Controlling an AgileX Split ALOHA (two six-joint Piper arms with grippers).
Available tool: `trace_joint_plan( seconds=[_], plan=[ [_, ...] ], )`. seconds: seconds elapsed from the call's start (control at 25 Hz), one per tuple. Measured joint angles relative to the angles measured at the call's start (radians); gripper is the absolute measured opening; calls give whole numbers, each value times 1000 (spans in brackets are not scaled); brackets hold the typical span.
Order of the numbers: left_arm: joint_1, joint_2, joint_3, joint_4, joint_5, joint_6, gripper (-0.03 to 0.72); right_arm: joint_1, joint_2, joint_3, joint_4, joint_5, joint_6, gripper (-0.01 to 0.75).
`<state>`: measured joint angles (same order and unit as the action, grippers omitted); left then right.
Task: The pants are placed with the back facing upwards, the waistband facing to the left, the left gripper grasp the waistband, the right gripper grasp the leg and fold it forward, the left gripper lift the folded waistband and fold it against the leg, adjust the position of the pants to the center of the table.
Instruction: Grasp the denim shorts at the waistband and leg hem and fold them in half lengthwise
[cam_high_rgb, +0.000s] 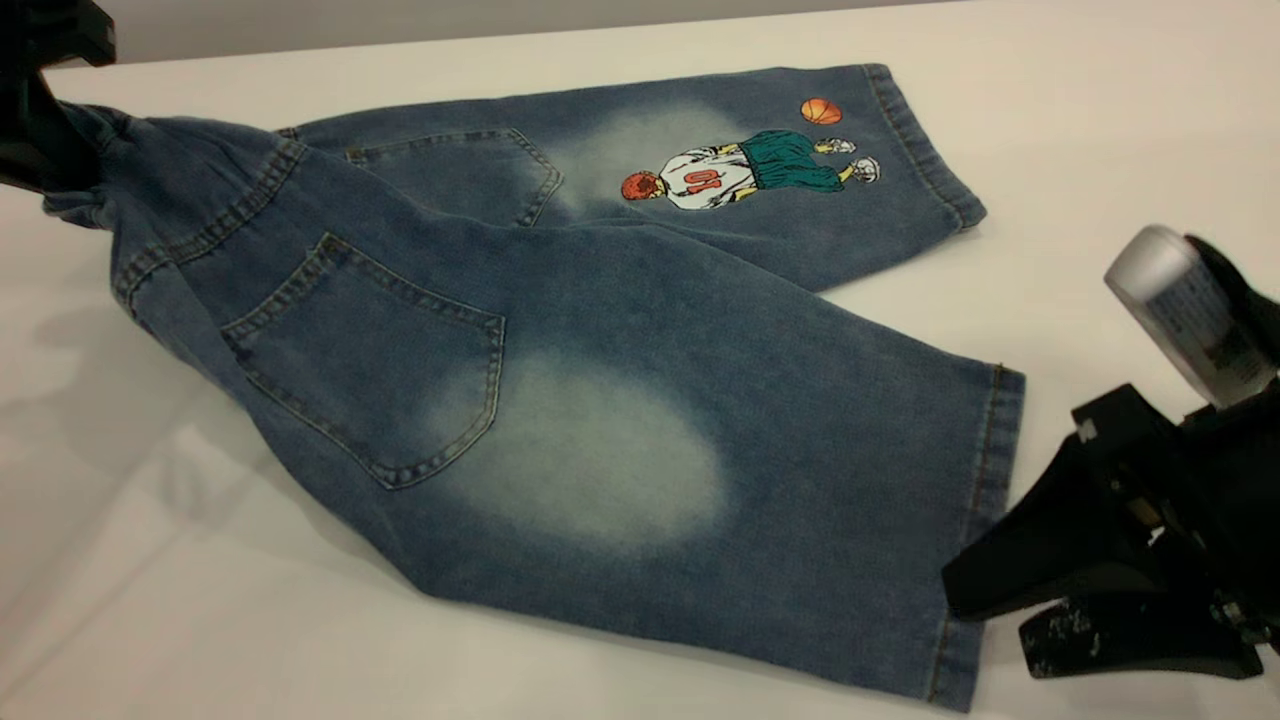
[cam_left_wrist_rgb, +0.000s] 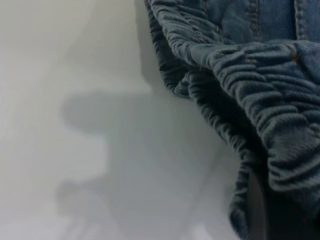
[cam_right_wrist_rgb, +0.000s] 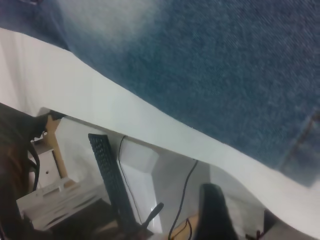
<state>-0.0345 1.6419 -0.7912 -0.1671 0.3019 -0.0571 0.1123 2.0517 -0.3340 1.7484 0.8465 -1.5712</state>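
Denim pants (cam_high_rgb: 560, 400), two back pockets, left gripper (cam_high_rgb: 35, 120) pinching waistband (cam_left_wrist_rgb: 260, 95), right gripper (cam_high_rgb: 1010, 620) jaws spread beside leg (cam_high_rgb: 700, 500)

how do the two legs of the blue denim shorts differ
The near plain denim leg has a large oval faded patch and no print; the far denim leg carries a basketball-player print beside a smaller faded patch. The plain leg's hem lies by the right gripper, while the printed leg's hem lies farther back on the white table. Both lie flat, each with a stitched back pocket.
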Motion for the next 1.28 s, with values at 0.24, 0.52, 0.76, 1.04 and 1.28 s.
trace_joint_plan(
  seconds=[0.24, 0.52, 0.76, 1.04, 1.28],
  plan=[
    [0, 0, 0, 0, 0, 0, 73, 0, 60, 0, -1, 2, 0, 395],
    [0, 0, 0, -1, 0, 0, 73, 0, 146, -2, -2, 66, 1, 395],
    [0, 0, 0, -1, 1, 0, 73, 0, 200, -3, -2, 89, 1, 395],
    [0, 0, 0, -1, 3, 0, 73, 0, 205, -22, -7, 100, 1, 395],
    [0, 0, 0, -1, 4, 0, 73, 0, 205, -42, -2, 108, 2, 395]
  ],
)
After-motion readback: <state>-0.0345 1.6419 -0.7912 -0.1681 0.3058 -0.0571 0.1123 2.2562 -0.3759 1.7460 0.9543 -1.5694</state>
